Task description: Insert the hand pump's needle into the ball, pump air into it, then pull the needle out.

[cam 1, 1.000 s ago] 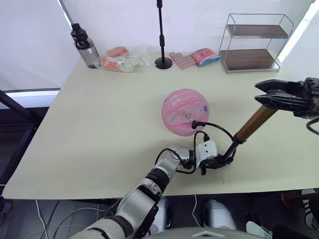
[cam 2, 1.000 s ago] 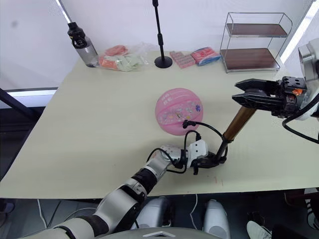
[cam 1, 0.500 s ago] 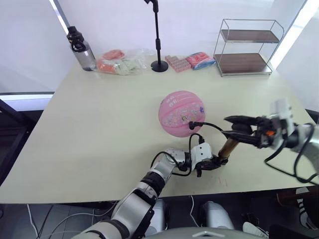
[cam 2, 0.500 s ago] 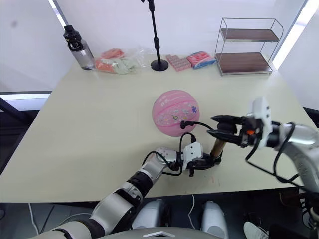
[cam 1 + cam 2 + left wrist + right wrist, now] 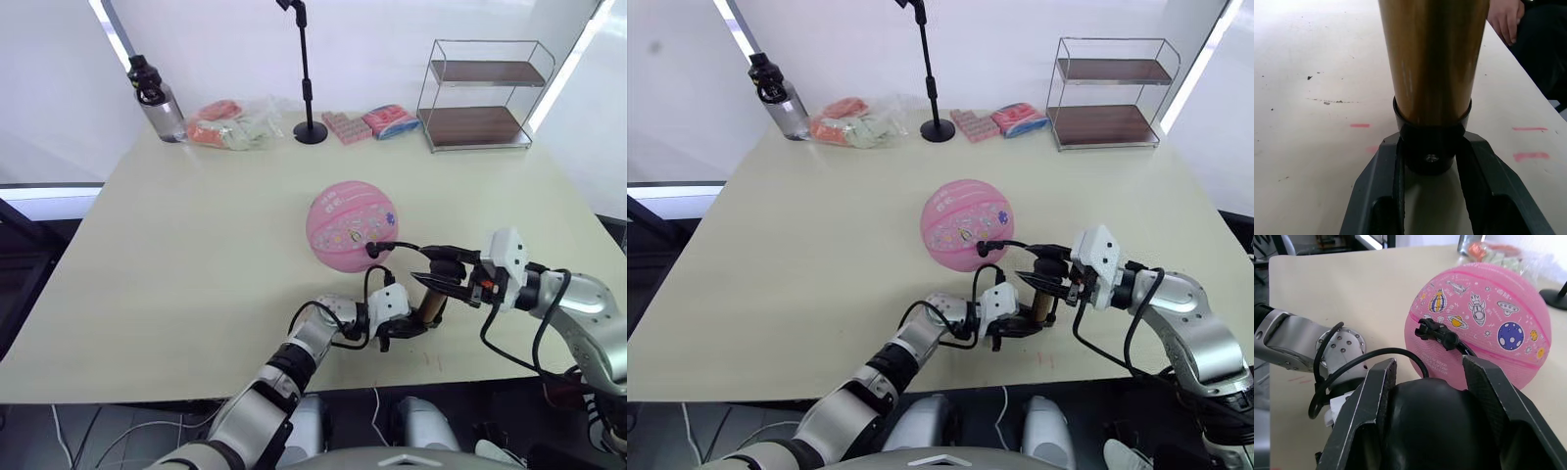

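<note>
Looks like a lab or test room: plain cream table (image 5: 196,245) against white walls, staged props along the top of the frame, namely bottle (image 5: 154,98), snack packets (image 5: 230,122), mic stand (image 5: 306,69), wire shelf (image 5: 480,93). Loose cables (image 5: 118,431) on the floor, lower left.

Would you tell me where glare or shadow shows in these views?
Left eye view: light strips flare at both upper corners. Left wrist view: pale reflected streaks run down the barrel of the hand pump, and its end cap shades the table beneath.
</note>
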Available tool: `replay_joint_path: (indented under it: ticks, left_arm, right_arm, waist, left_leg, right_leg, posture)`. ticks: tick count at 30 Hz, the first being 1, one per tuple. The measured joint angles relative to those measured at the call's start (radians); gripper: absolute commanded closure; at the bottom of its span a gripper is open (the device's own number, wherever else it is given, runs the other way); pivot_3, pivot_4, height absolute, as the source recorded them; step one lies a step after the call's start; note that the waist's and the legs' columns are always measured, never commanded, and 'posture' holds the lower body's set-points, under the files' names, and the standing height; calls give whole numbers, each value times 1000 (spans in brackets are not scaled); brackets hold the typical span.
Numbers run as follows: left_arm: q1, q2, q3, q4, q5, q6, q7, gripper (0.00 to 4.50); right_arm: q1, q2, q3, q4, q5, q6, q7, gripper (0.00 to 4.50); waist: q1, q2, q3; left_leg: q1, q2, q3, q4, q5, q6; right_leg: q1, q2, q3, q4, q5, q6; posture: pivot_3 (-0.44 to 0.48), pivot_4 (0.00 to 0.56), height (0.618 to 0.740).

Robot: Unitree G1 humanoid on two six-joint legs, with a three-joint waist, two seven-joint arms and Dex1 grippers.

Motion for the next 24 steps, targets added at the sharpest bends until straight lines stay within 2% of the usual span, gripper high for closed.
replay_joint_path:
  ticks: [2,4,12,18,24]
  left_arm:
    - [-3,2,-1,-1,-5,-1,-7,3428]
    - [-8,4,-3,-2,-17,-5,-14,3428]
    - [-24,10,-16,-1,-25,-10,-16,3428]
    - [-50,26,-5,0,-36,-13,-13,3428]
    - [-55,27,-3,2,-36,-20,-11,3428]
  right_arm:
    - [-39,-17,-10,-21,43,66,-11,2866]
    - [-158,-69,-66,-85,175,208,-41,2866]
    - [-449,-230,-196,-128,489,467,-91,2866]
    - [-580,-265,-158,-57,548,583,-116,2867]
    - [-593,-245,-155,-60,557,601,-139,2867]
  waist:
    - [1,3,3]
    - [2,11,10]
    - [5,12,14]
    - [12,15,25]
    - [30,14,31]
  left_leg:
    - [-1,0,-1,0,0,0]
    - [-2,-1,-4,0,0,0]
    - [-9,-4,-12,0,2,-3]
    - [-17,-5,-9,2,7,-9]
    - [-18,-5,-1,2,8,-11]
  right_leg:
    - [0,0,-2,0,0,0]
    - [0,0,-7,0,-1,0]
    - [-2,1,-15,0,-2,-2]
    - [-12,3,-11,8,-2,-2]
    - [-19,5,-4,14,-2,-1]
  posture:
    - [0,150,740]
    - [0,150,740]
    - [0,150,740]
    - [0,150,740]
    - [0,150,740]
